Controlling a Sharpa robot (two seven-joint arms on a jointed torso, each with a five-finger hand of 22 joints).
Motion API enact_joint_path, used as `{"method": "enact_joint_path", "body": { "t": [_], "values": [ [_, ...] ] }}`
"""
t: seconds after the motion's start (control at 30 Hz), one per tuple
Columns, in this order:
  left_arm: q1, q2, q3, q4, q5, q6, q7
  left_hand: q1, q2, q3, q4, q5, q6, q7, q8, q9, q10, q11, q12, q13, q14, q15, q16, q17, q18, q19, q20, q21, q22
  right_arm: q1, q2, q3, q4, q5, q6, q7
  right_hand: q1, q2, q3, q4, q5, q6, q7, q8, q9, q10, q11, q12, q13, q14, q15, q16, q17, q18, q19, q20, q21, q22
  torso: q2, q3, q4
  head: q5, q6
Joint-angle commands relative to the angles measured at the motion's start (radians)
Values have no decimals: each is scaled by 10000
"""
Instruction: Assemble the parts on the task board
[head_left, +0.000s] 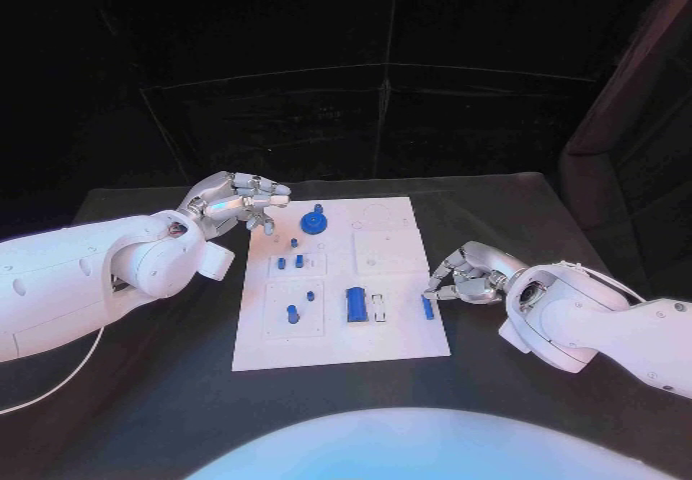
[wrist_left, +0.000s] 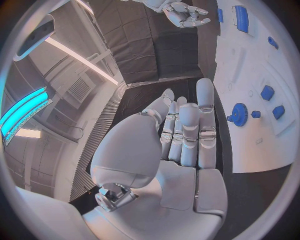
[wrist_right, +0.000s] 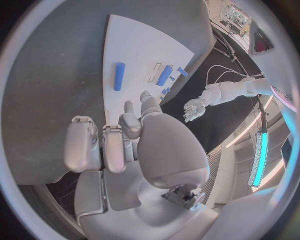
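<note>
Your right hand (head_left: 459, 277) hovers over the right edge of the white board (head_left: 389, 340), well above the table, and the small blue rod (head_left: 428, 307) lies on the board below its fingertips. In the head view a finger seems to touch the rod, but the hand is still above it. The hand holds nothing; in the right wrist view its fingers (wrist_right: 94, 145) are a little bent and apart from each other. The rod lies with its long axis along the board edge, from the near side to the far side, so the fingers must come across it from the right. This is the relation your next move depends on.

Your left hand (head_left: 242, 203) hovers at the far left corner of the board, empty, with the fingers loosely spread. The blue gear (head_left: 316, 220) stands near it on the board, a little to its right. The thick blue block (head_left: 355, 303) lies in the near middle of the board, also with its long side from near to far, between both arms but closer to your right hand. I judge the right hand should take the rod, because the left one is well apart from it.
</note>
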Motion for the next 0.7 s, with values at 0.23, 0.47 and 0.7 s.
{"method": "enact_joint_path", "body": {
  "t": [0.23,0.47,0.7],
  "values": [
    [4,25,6,-21,41,74,98,15,38,46,-17,22,-65,26,47,-12,-59,-5,40,-14,-59,27,-25,-9,113,-81,-14,-22,-3,-6,105,-5,-211,-1314,785,-1127,-460,-117,-454,318,-246,246,-20,-173,-117,-203,-16,-531,-394,555,24,-23,197,95,12,34,-15,45,9,5,6,-95,-33],
    [-10,25,6,-33,41,89,99,15,38,46,-17,22,-65,26,47,-12,-59,-5,40,-14,-59,27,-25,-9,113,-81,-14,-22,-3,-33,389,-8,-354,-1570,826,-1324,-509,-139,-535,387,-270,273,-26,-201,-134,-215,-17,-585,-438,564,23,-8,233,89,26,31,0,75,5,-5,25,-114,-44],
    [-24,32,6,-39,41,109,95,15,38,46,-17,22,-65,26,47,-12,-59,-5,40,-14,-59,27,-25,-9,113,-81,-14,-22,-3,-127,734,-10,-507,-2030,1023,-1569,-506,-132,-569,417,-303,338,-43,-191,-133,-214,-30,-608,-457,564,15,-13,230,89,27,31,-2,73,0,-17,31,-159,-51]
  ]
}}
